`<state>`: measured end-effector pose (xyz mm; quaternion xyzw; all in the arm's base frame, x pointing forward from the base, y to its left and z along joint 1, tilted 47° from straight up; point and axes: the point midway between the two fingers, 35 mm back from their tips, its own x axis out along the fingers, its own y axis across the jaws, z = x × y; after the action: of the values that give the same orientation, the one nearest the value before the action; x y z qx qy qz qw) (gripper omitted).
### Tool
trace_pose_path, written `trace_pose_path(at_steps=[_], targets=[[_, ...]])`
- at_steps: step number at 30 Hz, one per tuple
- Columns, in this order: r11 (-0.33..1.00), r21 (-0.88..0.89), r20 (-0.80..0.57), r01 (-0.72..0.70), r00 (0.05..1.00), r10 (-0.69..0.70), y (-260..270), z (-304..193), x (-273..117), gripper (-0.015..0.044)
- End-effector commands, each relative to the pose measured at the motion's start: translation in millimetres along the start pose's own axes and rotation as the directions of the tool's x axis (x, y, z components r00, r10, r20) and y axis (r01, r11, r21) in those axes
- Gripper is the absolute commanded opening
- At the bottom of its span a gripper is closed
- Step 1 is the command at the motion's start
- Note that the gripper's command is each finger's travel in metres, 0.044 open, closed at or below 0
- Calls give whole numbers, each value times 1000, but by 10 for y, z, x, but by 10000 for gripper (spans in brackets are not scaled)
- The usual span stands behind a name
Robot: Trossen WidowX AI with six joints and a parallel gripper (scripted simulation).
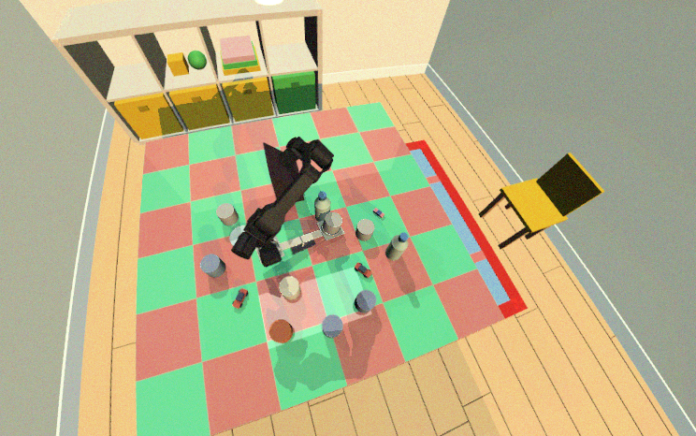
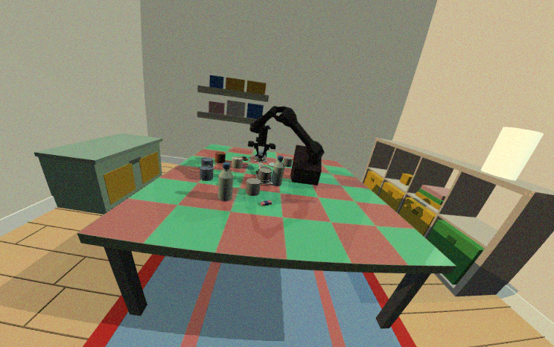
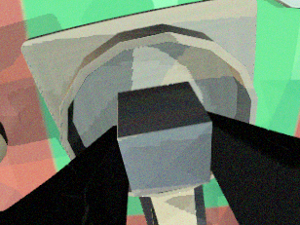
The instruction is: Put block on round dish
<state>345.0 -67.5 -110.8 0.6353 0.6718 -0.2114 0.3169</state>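
My gripper is down at the near-left end of the balance. Its fingers are shut on the grey block, one against each side. The block is over the ring of the uncovered end; whether it touches the pan is hidden. One cup stands upright on the other end. The pale round dish lies left of the gripper in the top view, partly hidden by the arm, with no cup above it. A grey-beige cup stands on the table behind it.
A bottle stands close behind the cup-bearing end. Another bottle stands farther right. A blue-grey cup, a cream cup, an orange cup and toy cars stand around the balance.
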Motion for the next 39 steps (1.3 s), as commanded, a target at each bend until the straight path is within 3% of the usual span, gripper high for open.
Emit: trace_pose_path(at_steps=[1, 4, 19, 39], targets=[[1000, 5, -3, -3, 1000, 3, 3, -3, 5, 75], [1000, 5, -2, -3, 1000, 3, 13, 6, -85, 0], [1000, 6, 1, -2, 1000, 2, -2, 5, -950, 0], [1000, 7, 8, 0, 1000, 0, -750, 666, -367, 0]])
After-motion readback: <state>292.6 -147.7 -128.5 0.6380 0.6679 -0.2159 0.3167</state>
